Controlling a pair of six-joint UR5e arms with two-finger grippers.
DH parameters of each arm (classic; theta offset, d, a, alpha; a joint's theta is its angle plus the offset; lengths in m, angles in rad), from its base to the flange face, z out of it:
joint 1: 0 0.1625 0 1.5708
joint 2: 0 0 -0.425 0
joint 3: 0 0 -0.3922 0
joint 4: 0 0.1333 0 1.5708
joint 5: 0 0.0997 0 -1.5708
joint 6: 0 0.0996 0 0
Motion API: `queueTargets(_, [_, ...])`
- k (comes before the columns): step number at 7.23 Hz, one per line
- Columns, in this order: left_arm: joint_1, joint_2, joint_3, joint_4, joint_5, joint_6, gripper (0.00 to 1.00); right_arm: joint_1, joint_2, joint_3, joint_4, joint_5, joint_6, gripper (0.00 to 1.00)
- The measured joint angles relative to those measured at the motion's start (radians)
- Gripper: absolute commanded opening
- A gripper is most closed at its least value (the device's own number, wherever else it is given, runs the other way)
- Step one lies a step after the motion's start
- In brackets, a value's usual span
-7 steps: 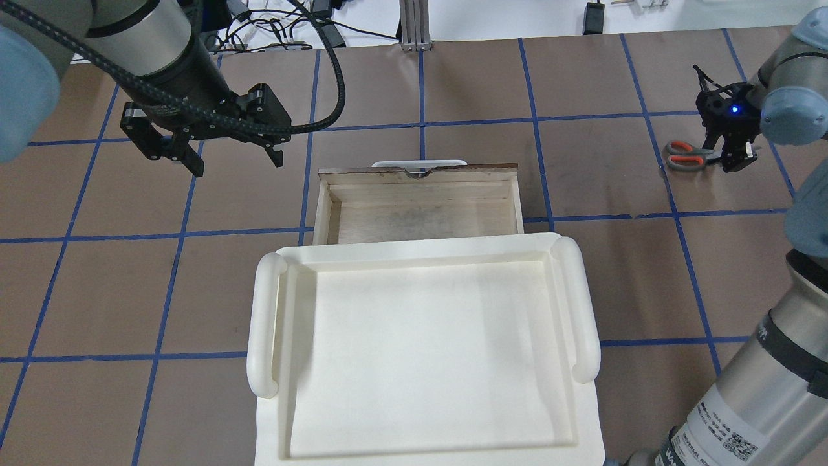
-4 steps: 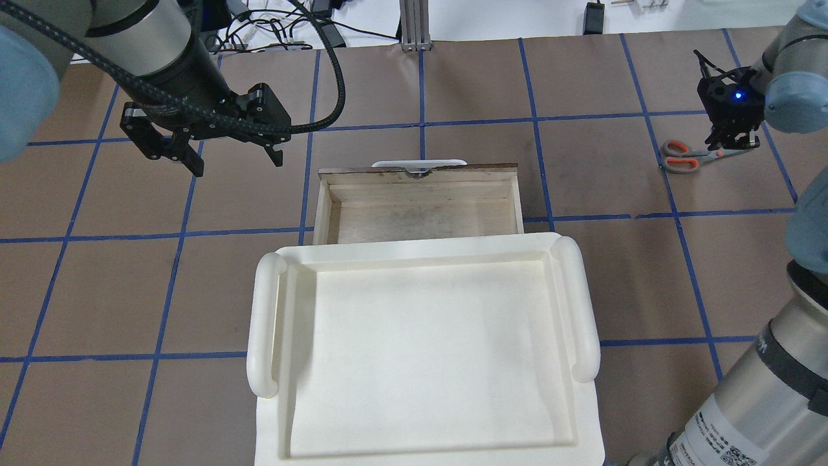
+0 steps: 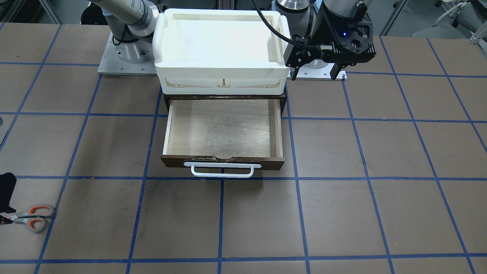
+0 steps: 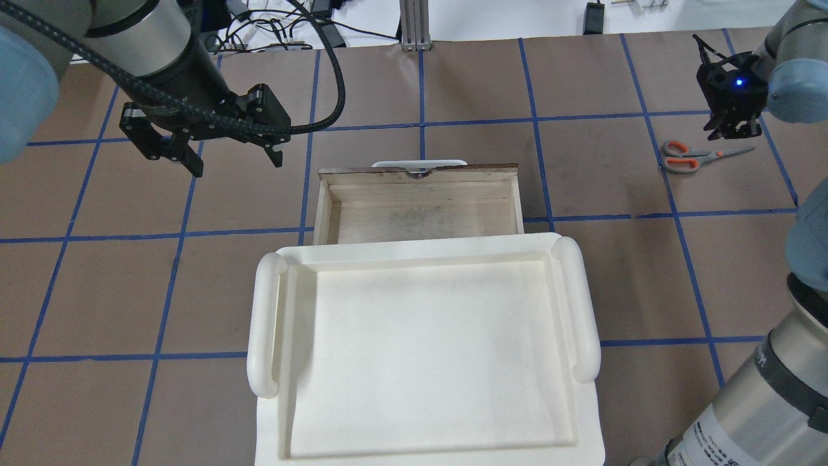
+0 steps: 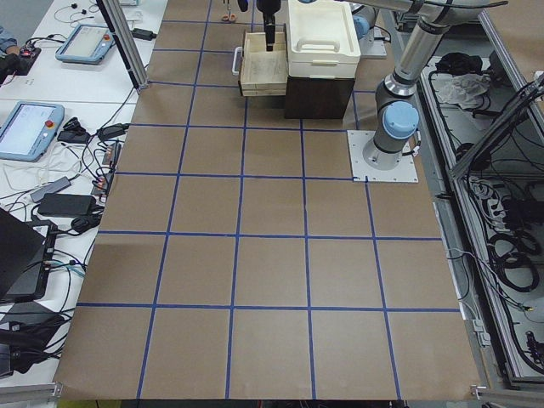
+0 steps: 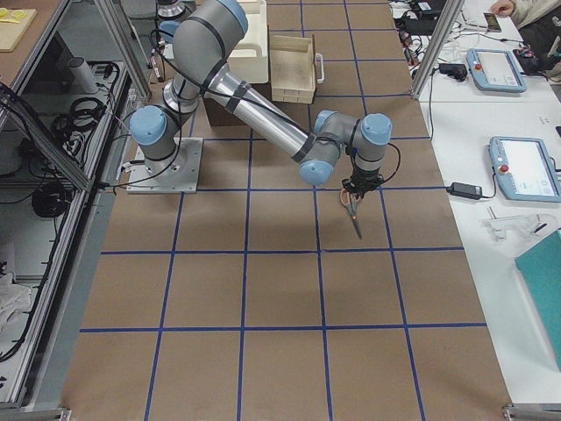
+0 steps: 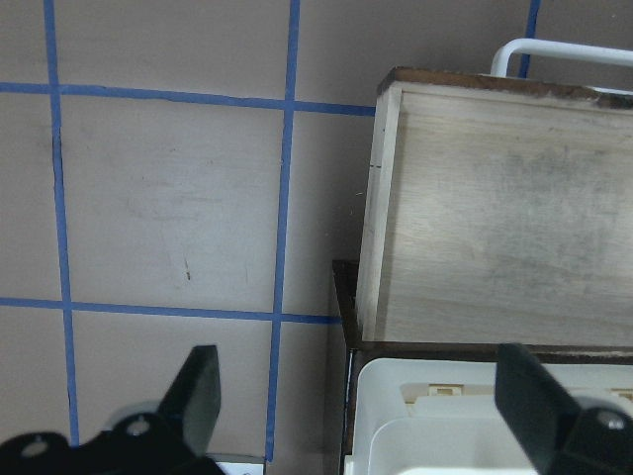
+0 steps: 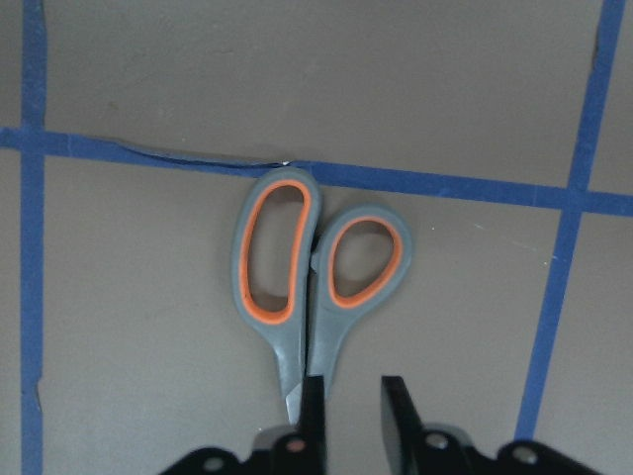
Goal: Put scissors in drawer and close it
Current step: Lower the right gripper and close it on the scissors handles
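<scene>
In the front-facing view the right claw (image 3: pixel 5 198) is cut off at the lower left edge. Its wrist view shows only the fingertips (image 8: pixel 315 416), a narrow gap apart with nothing between them, hiding the blade tips of the scissors (image 8: pixel 316 267). The scissors lie flat in the upper right of the overhead view, below the claw and well apart from the drawer (image 4: pixel 420 172). The drawer stands open in the upper middle, and its rear is hidden under the white tray (image 4: pixel 265 310). The left claw (image 4: pixel 238 167) hangs at the upper left with fingers spread wide, holding nothing.

The surface (image 4: pixel 582 77) is brown sheeting gridded with blue tape. Beyond its edges are white benches with cables (image 5: pixel 76 183), handheld control screens (image 6: pixel 524 171) and aluminium posts (image 4: pixel 414 22).

A label with a square code (image 4: pixel 731 446) sits on the right arm at the lower right, its print too small to read.
</scene>
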Motion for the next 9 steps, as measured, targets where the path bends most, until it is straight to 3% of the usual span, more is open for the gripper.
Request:
queueTargets(2, [0.000,0.000,0.000,0.000,0.000,0.000,1.00,-0.004,0.018,0.002,-0.001,0.000,-0.033,0.93])
queueTargets(9, [0.000,0.000,0.000,-0.002,0.002,0.000,1.00,-0.022,0.074,0.007,-0.001,-0.012,-0.083,0.92])
